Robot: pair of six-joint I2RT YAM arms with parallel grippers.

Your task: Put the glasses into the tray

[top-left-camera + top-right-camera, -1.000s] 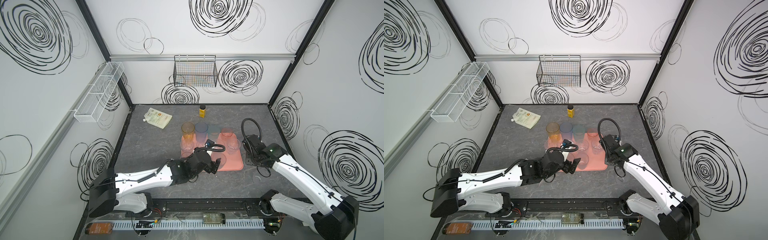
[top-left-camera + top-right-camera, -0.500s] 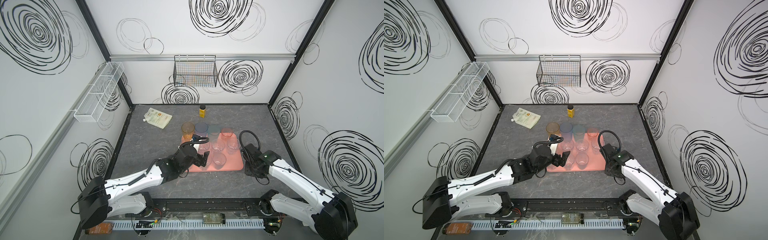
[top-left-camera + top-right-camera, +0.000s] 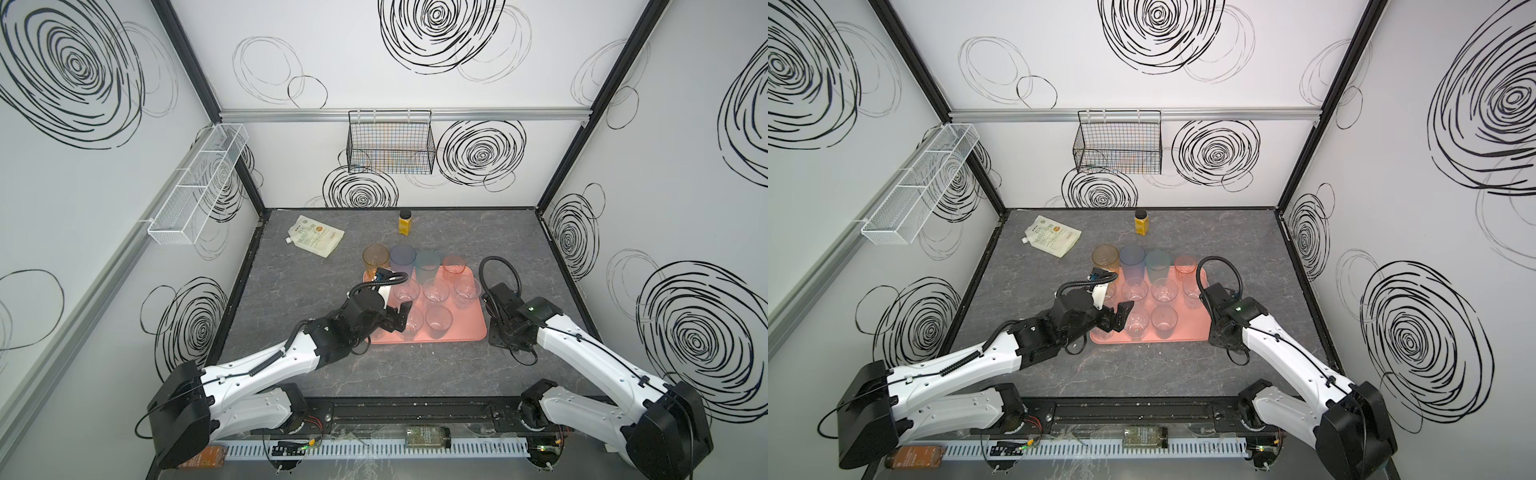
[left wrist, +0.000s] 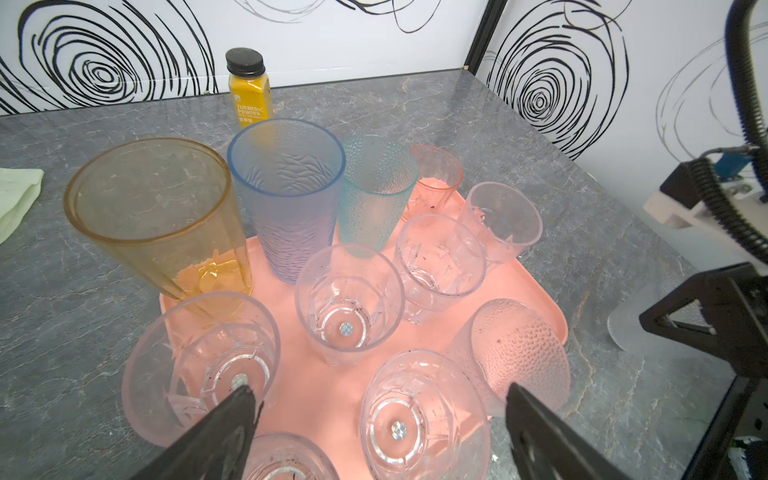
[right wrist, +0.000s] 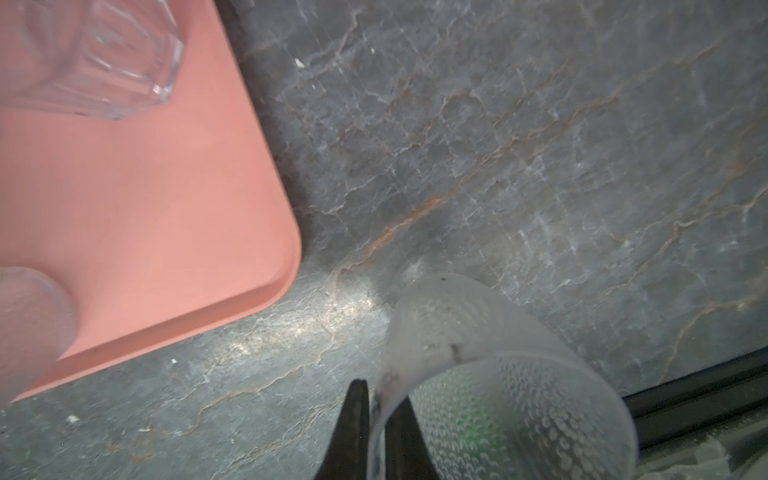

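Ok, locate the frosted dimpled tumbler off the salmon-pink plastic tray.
Right wrist view: the tumbler sits on the table beside the tray's near-right corner, rim pinched by the right gripper.

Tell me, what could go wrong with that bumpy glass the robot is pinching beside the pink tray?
1. The right fingers pinch only one thin wall of the dimpled glass, so it might tilt or slip when lifted.
2. The tray is crowded; only the corner beside that glass looks free, so it could bump a neighbour.
3. The left fingers hang open just above packed clear glasses and might knock one.
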